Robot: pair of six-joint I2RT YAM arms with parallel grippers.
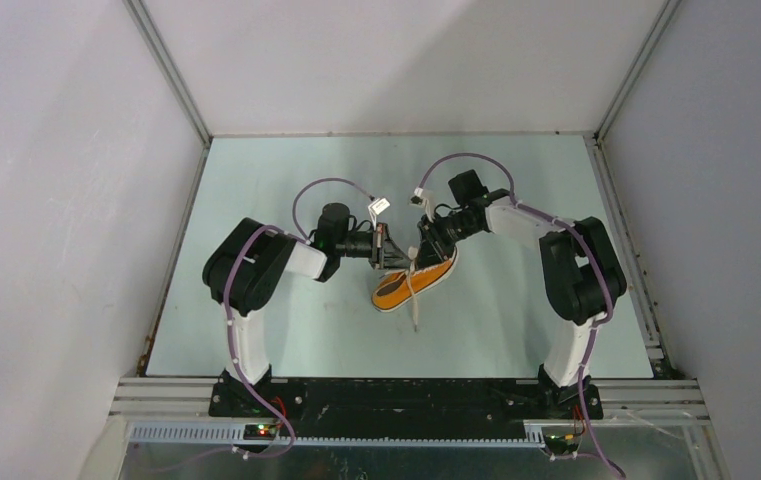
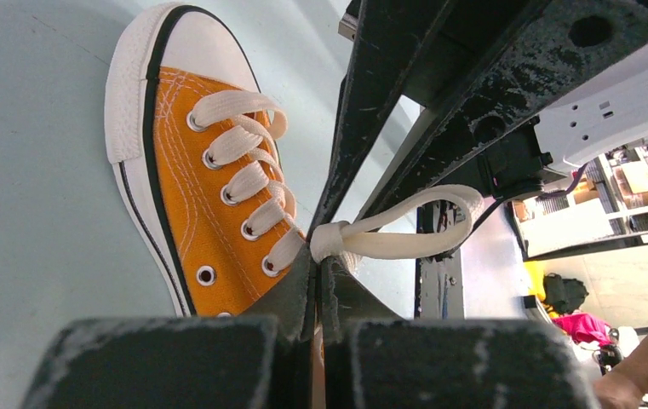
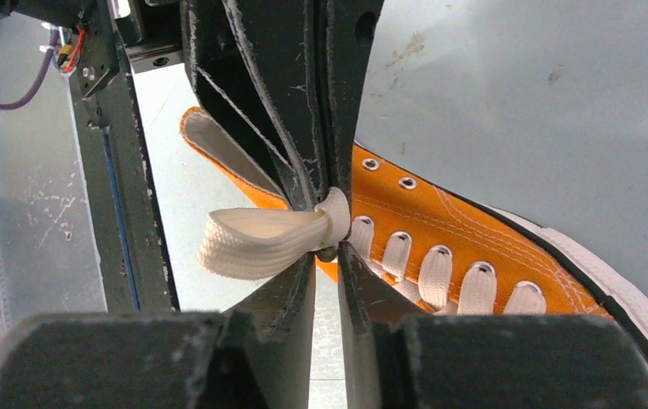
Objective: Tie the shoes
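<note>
While the left gripper (image 2: 318, 256) is pressed shut on the lace (image 3: 260, 243) and the right gripper (image 3: 329, 247) pinches its loop, we risk pulling that loop through or dragging the shoe (image 1: 391, 292) from mid-table (image 1: 286, 330).

In the left wrist view, the left gripper (image 2: 318, 264) is covering the heel of the orange sneaker (image 2: 188, 196), and the lower edge is cutting off the rest of the shoe. In the right wrist view, the right gripper (image 3: 329, 256) is masking the spot where the laces (image 3: 260, 243) are being pinched, and the sneaker's toe end is running past the right edge. In the top view, both grippers are overlapping the sneaker's throat, and the knot is showing too small to resolve.
</note>
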